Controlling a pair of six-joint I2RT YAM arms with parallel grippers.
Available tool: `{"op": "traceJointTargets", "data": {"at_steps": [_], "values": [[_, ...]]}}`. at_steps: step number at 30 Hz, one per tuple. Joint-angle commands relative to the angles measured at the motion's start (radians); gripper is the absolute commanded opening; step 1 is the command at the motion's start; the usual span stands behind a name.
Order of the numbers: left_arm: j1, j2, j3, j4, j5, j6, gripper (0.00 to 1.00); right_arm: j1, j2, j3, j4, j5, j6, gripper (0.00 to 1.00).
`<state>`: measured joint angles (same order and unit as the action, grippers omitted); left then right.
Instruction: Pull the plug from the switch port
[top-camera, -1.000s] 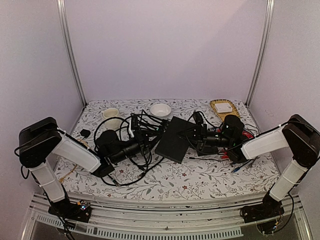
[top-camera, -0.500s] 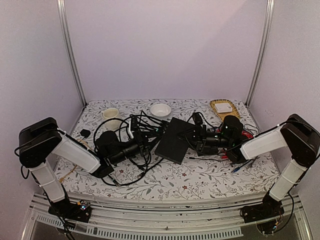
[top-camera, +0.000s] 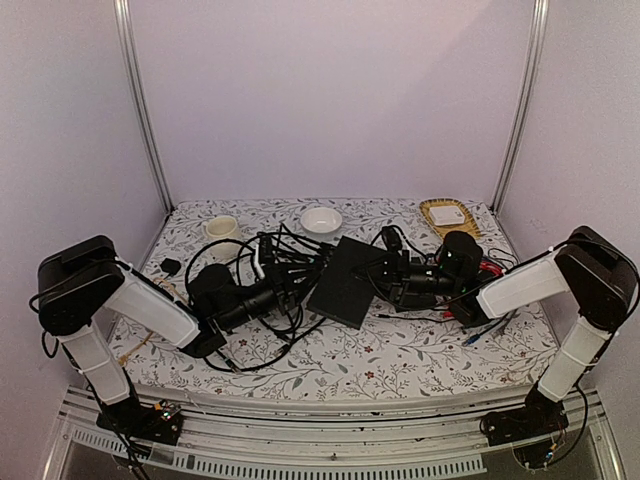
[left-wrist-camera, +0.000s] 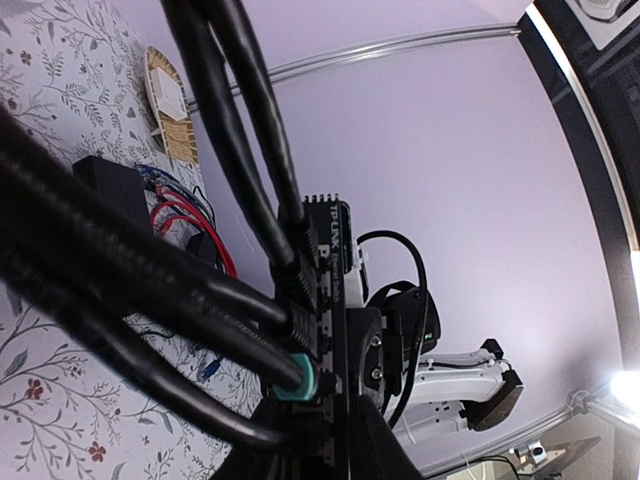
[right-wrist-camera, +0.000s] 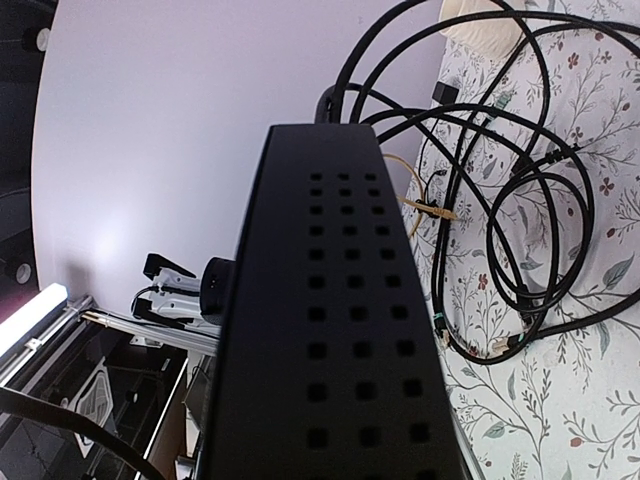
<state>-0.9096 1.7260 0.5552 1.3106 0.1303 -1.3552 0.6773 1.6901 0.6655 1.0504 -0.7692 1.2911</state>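
Matte black plastic is filling my right wrist view: the switch (right-wrist-camera: 330, 330), its vented face close against the lens. From above it is up in the air, tilted, above the middle of the table (top-camera: 400, 350), its port edge facing left into a knot of black cables (top-camera: 285, 255). My right claw (top-camera: 398, 275) is sitting against the switch's right edge. Its fingers are not showing, so I cannot tell whether it is clenched on the box or only leaning on it. My left claw (top-camera: 280, 290) is reaching in among the cables at the port edge. Thick leads are blocking that view too, and I cannot tell whether it is clamped on anything. A teal-booted plug (left-wrist-camera: 296, 381) is sitting in a port just ahead of it.

Here is what I am worrying about:

- **Loose brace:** if my right side is not gripping firmly, a pull to the left is likely going to drag the whole switch along with the plug seated.
- **Crowded leads:** I may be closing on a neighbouring cable or on the cord rather than the boot, straining it or freeing the wrong plug.
- **Latch:** one left unpressed could be jamming the pull.
- **Tangle:** a hard tug could be sweeping it toward the cup (top-camera: 221, 228) and bowl (top-camera: 321, 218) nearby.
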Motion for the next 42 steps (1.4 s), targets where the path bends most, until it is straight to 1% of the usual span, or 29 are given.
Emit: {"op": "traceJointTargets", "data": {"at_steps": [1, 13, 19, 24, 28, 31, 42], "values": [[-0.013, -0.008, -0.010, 0.073, 0.012, 0.006, 0.23, 0.002, 0.007, 0.040, 0.071, 0.005, 0.009, 0.02], [-0.012, -0.019, -0.019, 0.040, 0.014, 0.009, 0.17, -0.005, 0.018, 0.045, 0.084, 0.007, 0.016, 0.02], [-0.011, -0.022, -0.018, 0.038, 0.015, 0.011, 0.12, -0.005, 0.022, 0.047, 0.087, 0.007, 0.020, 0.02], [-0.011, -0.024, -0.023, 0.036, 0.014, 0.010, 0.11, -0.007, 0.024, 0.051, 0.087, 0.007, 0.021, 0.02], [-0.012, -0.023, -0.034, 0.054, 0.010, 0.000, 0.07, -0.006, 0.028, 0.051, 0.092, 0.006, 0.022, 0.02], [-0.011, -0.017, -0.042, 0.076, 0.008, -0.008, 0.00, -0.008, 0.032, 0.053, 0.095, 0.002, 0.022, 0.02], [-0.008, 0.011, -0.077, 0.192, -0.030, -0.069, 0.00, -0.018, 0.034, 0.052, 0.100, -0.011, 0.028, 0.02]]}}
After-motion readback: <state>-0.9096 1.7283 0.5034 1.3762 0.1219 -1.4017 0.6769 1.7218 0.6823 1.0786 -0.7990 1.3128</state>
